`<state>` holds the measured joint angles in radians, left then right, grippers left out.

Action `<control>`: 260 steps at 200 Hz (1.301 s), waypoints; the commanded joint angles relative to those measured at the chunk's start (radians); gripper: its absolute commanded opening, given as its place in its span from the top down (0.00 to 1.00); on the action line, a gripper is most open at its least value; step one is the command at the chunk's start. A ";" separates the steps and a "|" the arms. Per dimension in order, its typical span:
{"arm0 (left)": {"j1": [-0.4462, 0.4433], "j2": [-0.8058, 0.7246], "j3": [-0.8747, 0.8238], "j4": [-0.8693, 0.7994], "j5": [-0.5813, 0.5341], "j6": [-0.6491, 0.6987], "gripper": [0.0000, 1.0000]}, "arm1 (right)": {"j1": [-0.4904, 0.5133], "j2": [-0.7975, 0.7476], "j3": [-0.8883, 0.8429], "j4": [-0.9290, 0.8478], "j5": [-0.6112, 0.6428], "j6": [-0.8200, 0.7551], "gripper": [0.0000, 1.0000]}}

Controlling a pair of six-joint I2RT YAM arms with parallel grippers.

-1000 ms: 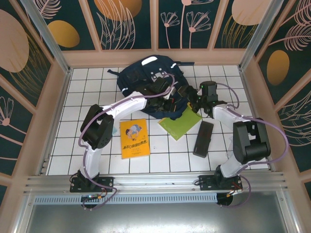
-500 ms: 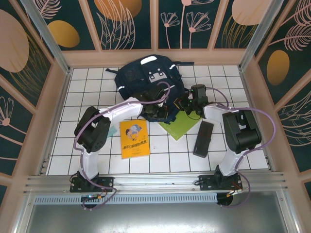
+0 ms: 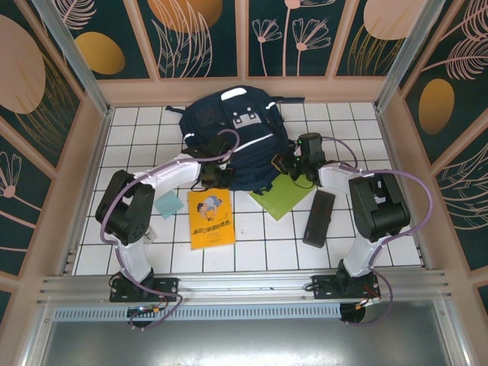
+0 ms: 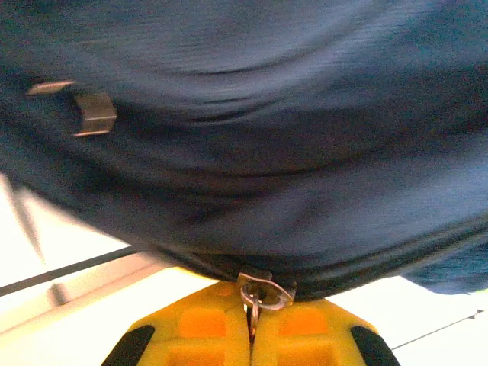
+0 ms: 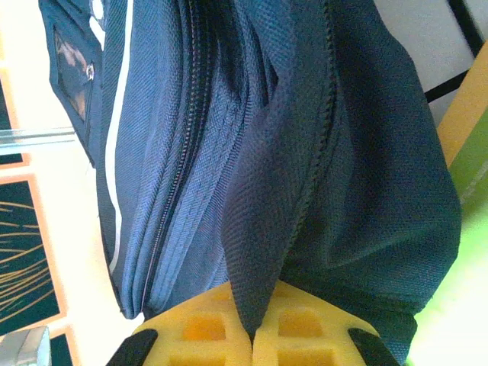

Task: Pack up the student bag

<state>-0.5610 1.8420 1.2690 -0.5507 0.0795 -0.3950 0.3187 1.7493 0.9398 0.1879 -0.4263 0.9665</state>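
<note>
The student bag (image 3: 232, 130) lay at the far middle of the desk (image 3: 267, 244); my right pincer (image 5: 252, 324), wide open a second before, had clamped shut on a fabric fold at its near right edge. My left pincer (image 4: 252, 329), pinched tight on the zipper pull (image 4: 263, 291), had dragged it leftward (opening the bag, I judged).

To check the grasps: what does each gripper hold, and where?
The left gripper holds the student bag by its zipper pull; the right gripper by a fabric fold.
</note>
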 commanded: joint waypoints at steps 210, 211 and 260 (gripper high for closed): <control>0.231 0.052 -0.010 0.004 -0.355 0.427 1.00 | -0.092 0.005 0.185 -0.085 0.185 -0.323 1.00; 0.235 0.052 -0.009 0.003 -0.355 0.427 1.00 | -0.092 0.005 0.186 -0.084 0.184 -0.324 1.00; 0.336 0.135 0.104 0.070 -0.389 0.484 1.00 | -0.090 0.025 0.188 -0.056 0.135 -0.335 1.00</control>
<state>-0.3141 1.9259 1.3083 -0.4728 -0.1177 0.0395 0.2764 1.7649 1.0805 0.0399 -0.3992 0.6769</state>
